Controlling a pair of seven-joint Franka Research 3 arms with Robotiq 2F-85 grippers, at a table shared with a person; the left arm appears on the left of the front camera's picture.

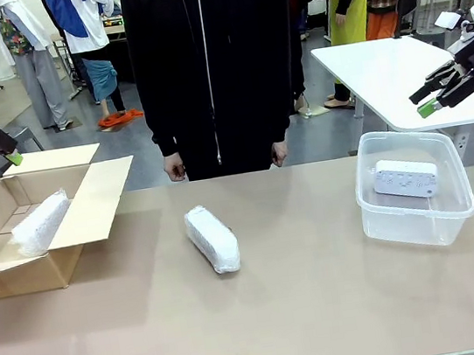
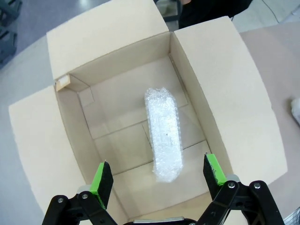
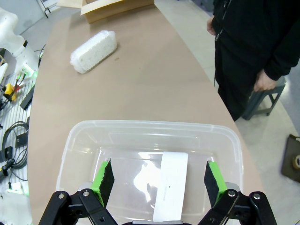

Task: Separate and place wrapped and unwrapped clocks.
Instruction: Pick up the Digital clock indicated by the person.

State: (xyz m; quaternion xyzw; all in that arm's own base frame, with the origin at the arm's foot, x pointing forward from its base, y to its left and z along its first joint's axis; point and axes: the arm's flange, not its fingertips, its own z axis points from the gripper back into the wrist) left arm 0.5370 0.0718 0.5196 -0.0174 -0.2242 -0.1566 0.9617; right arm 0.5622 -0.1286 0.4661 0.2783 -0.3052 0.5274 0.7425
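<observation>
While the left fingers [image 2: 102, 180] and right fingers [image 3: 104, 176] gape empty above cardboard box [image 2: 225, 70] and clear tub [image 3: 140, 126], the mid-counter wrapped clock [image 1: 211, 238] may slip in its slick wrap or be mis-sorted.

Plenty of room on the near half of the table [image 1: 326, 306]; only one wrapped clock [image 1: 211, 238] lay mid-table. The cardboard box [image 1: 21, 274] on the left sat open-topped with flaps spread and bare floor either side of a second wrapped clock [image 2: 164, 133]. On the right, the clear tub [image 1: 411, 224] was open-topped too, a bare clock [image 1: 406, 178] on part of its floor. A person [image 1: 211, 57] stood right at the far edge.
</observation>
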